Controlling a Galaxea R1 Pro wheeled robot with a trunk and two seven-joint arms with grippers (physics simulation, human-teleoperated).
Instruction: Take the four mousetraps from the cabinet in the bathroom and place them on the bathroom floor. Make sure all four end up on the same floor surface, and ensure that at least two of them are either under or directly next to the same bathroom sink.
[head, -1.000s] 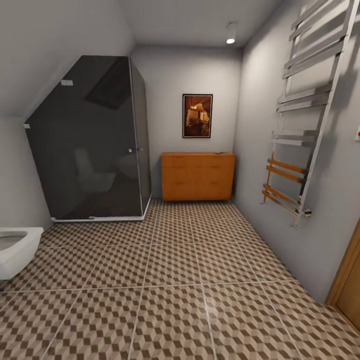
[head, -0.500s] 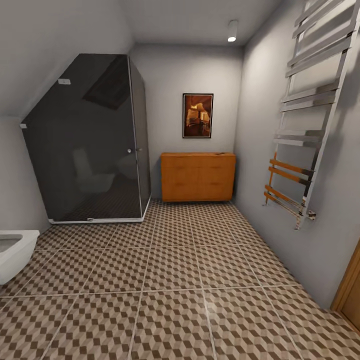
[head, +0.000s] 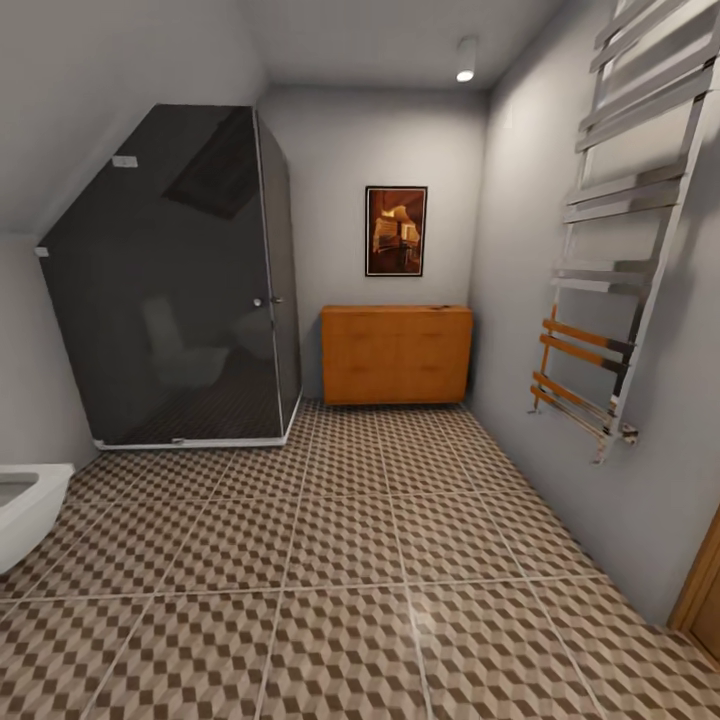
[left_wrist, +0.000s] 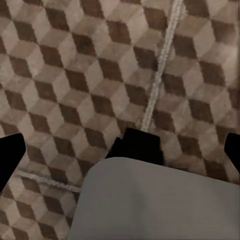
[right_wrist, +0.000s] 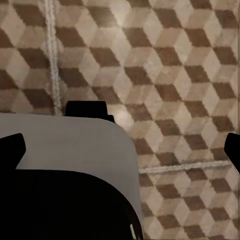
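Both tools splayed apart over bathroom floor (head: 340, 560); shower (head: 180, 290) flanks cabinet (head: 396, 354) ahead.

Dark glass shower cubicle (head: 180, 290), framed picture (head: 395, 231), chrome towel rail (head: 620, 240), white toilet (head: 25, 505)

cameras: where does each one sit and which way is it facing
Head view: on the robot's head, facing forward down the room to the cabinet against the far wall, over the bathroom floor; I see no robot body here.
Left wrist view: on the left arm, facing down at the floor tiles; dark left pincer tips at both edges, a grey robot part below.
Right wrist view: likewise, right pincer tips and a grey part.
Shared: all see the cube-pattern floor.
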